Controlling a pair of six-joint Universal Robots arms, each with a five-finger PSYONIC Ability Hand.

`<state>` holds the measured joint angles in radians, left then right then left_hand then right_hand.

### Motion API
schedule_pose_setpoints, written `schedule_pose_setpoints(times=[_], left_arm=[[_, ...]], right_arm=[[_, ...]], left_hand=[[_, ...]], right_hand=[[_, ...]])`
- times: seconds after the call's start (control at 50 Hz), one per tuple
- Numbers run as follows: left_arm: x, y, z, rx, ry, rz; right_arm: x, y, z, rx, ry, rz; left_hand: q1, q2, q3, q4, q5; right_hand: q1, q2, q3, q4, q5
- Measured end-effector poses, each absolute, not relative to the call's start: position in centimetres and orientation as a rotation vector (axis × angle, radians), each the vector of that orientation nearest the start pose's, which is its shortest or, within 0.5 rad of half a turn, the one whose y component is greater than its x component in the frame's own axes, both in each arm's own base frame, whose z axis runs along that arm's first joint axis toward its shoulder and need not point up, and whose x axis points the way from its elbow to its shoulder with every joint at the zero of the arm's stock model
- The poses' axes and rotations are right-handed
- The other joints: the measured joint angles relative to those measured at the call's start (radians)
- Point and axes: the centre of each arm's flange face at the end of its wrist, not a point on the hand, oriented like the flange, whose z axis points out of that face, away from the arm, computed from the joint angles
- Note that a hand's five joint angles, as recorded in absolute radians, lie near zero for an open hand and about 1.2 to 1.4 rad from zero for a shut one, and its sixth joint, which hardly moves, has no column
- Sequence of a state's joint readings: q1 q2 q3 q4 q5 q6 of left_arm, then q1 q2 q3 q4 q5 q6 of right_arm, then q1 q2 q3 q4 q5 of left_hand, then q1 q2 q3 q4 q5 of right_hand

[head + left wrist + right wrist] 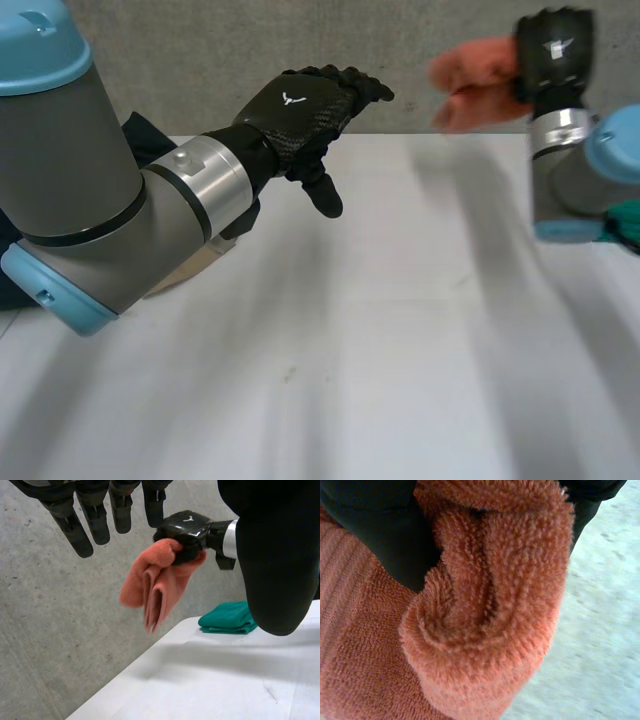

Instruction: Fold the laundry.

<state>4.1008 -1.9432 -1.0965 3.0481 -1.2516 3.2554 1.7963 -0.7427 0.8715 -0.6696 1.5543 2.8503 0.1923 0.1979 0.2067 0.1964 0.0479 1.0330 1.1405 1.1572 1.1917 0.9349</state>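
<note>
Orange towel (490,605) pile sat right up against the right wrist camera, its terry loops bunched into thick rolls and folds under the right hand (385,535), whose black fingers were curled into the fabric and clenched on it. From the head view, that hand was raised high beyond the far right part of the white table (400,350), palm turned away, with the towel sticking out to its left as a crumpled bundle, clear of the tabletop. The left wrist view showed the same grasp side-on: the towel was gripped near its top and the rest hung down in loose doubled layers, off the table and in front of the grey concrete surface (50,620) beyond the table's edge.

The left hand (300,115) hovered above the far left part of the table, released and holding nothing, its fingers (95,520) straight and slightly spread, thumb pointing down. It was well apart from the right hand and touched no cloth.

A green towel (227,620), folded flat, lay on the table near its far right edge, below and beyond the hanging orange one; in the head view it was mostly hidden behind the right arm (575,190). A dark cloth (145,135) lay at the table's far left corner, behind the left forearm (200,185).
</note>
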Motion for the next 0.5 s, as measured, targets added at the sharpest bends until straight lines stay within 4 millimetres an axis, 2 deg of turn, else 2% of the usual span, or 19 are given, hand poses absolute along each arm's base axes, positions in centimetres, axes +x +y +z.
schedule_pose_setpoints(times=[0.1,0.12,0.2,0.26,0.36,0.46,0.5], left_arm=[[-35.6,-22.7,31.3,-0.944,-1.640,1.737],[-35.6,-22.7,31.2,-0.945,-1.640,1.735],[-35.8,-22.7,30.8,-0.950,-1.646,1.727],[-35.8,-22.8,30.6,-0.951,-1.650,1.724],[-35.9,-23.0,30.2,-0.953,-1.658,1.717],[-36.1,-23.1,29.8,-0.956,-1.664,1.709],[-36.1,-23.1,29.7,-0.957,-1.666,1.706]], right_arm=[[18.0,-52.2,25.6,-0.382,1.505,-2.865],[17.4,-52.6,25.4,-0.384,1.506,-2.871],[12.7,-55.5,22.4,-0.429,1.545,-2.890],[10.5,-56.4,20.4,-0.455,1.588,-2.883],[6.6,-57.2,15.8,-0.494,1.725,-2.829],[4.6,-56.7,12.3,-0.545,1.854,-2.741],[4.3,-56.4,11.6,-0.561,1.881,-2.718]], left_hand=[[0.000,0.000,0.000,0.000,0.000],[0.000,0.000,0.000,0.000,0.000],[0.000,0.000,0.000,0.000,0.000],[0.000,0.000,0.000,0.000,0.000],[0.000,0.000,0.000,0.000,0.000],[0.000,0.000,0.000,0.000,0.000],[0.000,0.000,0.000,0.000,0.000]], right_hand=[[0.000,0.000,0.000,0.000,0.000],[0.000,0.000,0.000,0.000,0.000],[0.000,0.000,0.000,0.000,0.000],[0.000,0.000,0.000,0.000,0.000],[0.000,0.000,0.000,0.000,0.000],[0.000,0.000,0.000,0.000,0.000],[0.000,0.000,0.000,0.000,0.000]])
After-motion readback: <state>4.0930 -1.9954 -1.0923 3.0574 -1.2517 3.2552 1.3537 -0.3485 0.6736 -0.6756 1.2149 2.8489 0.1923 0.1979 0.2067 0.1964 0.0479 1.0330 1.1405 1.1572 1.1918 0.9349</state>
